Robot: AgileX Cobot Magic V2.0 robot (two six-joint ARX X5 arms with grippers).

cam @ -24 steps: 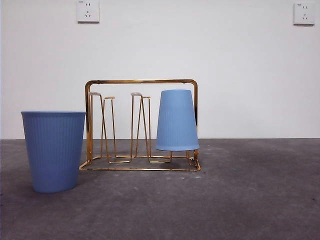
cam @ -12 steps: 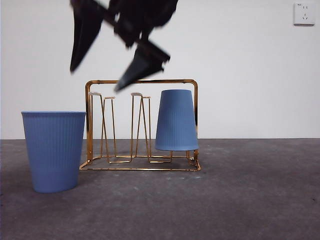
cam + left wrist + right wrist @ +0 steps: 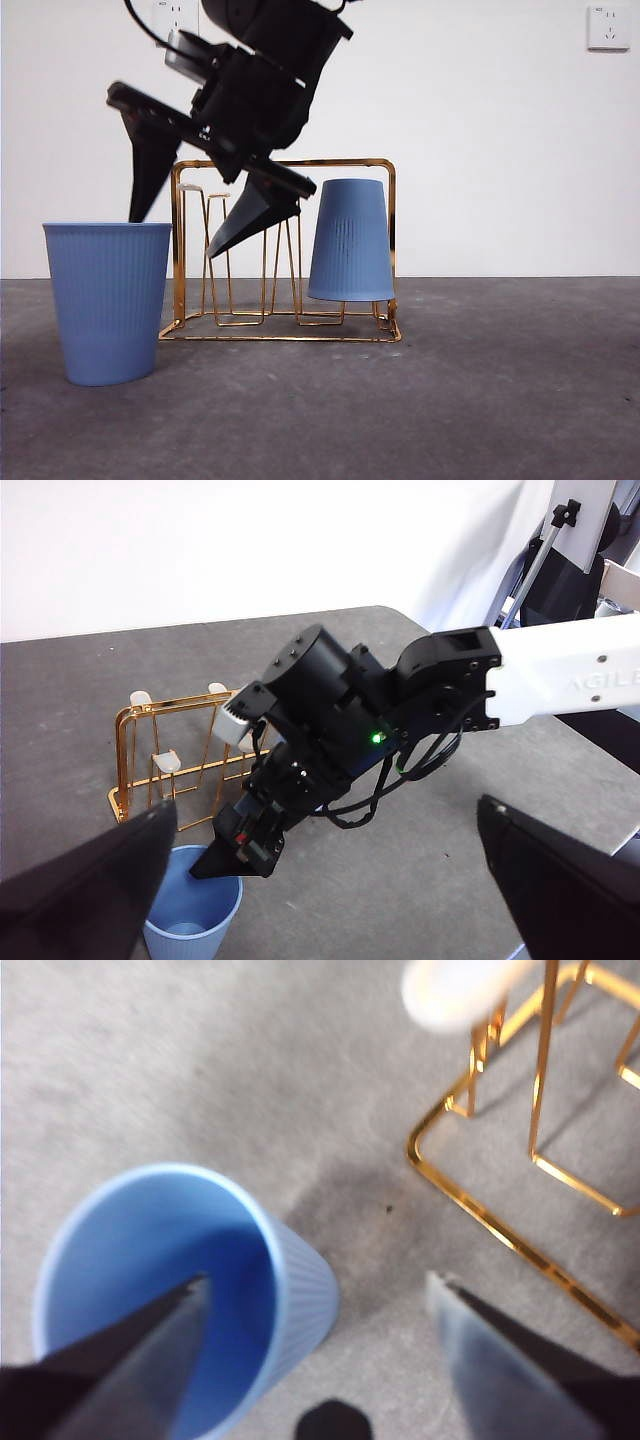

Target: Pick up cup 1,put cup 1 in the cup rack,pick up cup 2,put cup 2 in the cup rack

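1. At the left of the front view, a ribbed blue plastic cup point(image 3: 107, 302) stands upright, mouth up, on the grey desk point(image 3: 500, 400), just left of the rack and slightly nearer the camera. This cup has not yet been lifted; I judge it to be cup 2.
2. Above it, the right claw point(image 3: 185, 230) comes down from the top of the view with its jaws spread wide and holding nothing. In the right wrist view one jaw is over the cup's open mouth point(image 3: 170, 1290) and the other is outside the wall, on the rack side, so the rim lies between them. No contact with the cup is visible.
3. Further right stands the shiny gold wire cup rack point(image 3: 283, 163) with its arched frame. Its left and middle looped prongs are bare.
4. At the right end of the rack, a second ribbed blue plastic cup point(image 3: 350, 242) hangs upside down over a prong, its rim clear of the rack's base. The first half of the task appears done.
5. The left claw point(image 3: 320, 880) waits high above the desk, jaws wide apart and empty, looking down on the right arm.
6. What seems to remain: closing on the upright cup's wall, lifting it, turning it over, and setting it on a free prong.
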